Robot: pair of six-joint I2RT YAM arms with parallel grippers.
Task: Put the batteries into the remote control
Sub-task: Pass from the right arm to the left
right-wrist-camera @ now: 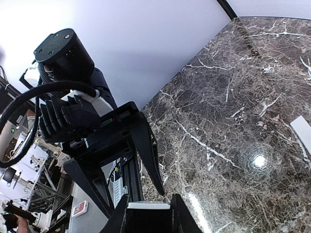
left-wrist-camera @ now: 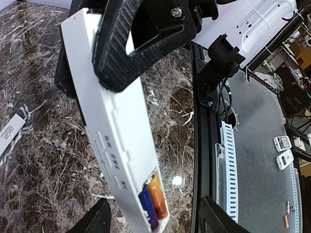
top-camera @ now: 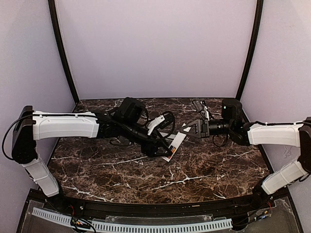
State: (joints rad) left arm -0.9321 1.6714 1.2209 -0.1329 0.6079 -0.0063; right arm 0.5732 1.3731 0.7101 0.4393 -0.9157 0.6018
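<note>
My left end effector [left-wrist-camera: 121, 73] is open around the slim, stiff white plastic remote control [left-wrist-camera: 114, 126], light but slippery, while the right end effector [right-wrist-camera: 150, 206] seems closed on its end.

One camera looks down from high behind the arms at the bench [top-camera: 146, 174]. Two wrist cameras look closely across that same bench.

Bright overhead light glares off the marble table [right-wrist-camera: 260, 160]; edges perhaps distorted.
</note>
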